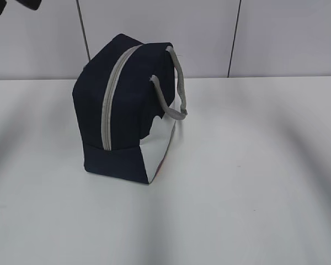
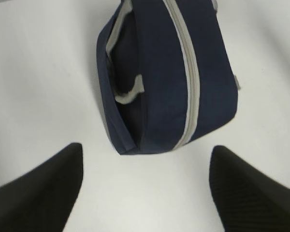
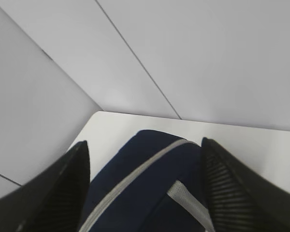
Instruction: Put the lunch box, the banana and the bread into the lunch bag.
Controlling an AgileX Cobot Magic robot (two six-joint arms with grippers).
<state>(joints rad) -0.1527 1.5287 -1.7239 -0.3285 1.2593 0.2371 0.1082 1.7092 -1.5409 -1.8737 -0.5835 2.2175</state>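
Note:
The lunch bag (image 1: pixel 127 110) stands on the white table (image 1: pixel 254 193), navy with a white side panel and grey handles (image 1: pixel 175 83). Its grey zipper (image 1: pixel 111 96) looks shut. My left gripper (image 2: pixel 145 193) is open and empty above the table, and the lunch bag (image 2: pixel 169 77) lies beyond its fingertips. My right gripper (image 3: pixel 145 188) is open and empty, held up off to the side of the lunch bag (image 3: pixel 150 193), whose top shows between the fingers. The lunch box, the banana and the bread are out of view.
Grey wall panels (image 1: pixel 154 27) stand behind the table's far edge. Two dark pieces of an arm (image 1: pixel 27 3) show at the top left corner of the exterior view. Soft shadows of the arms cross the table on both sides.

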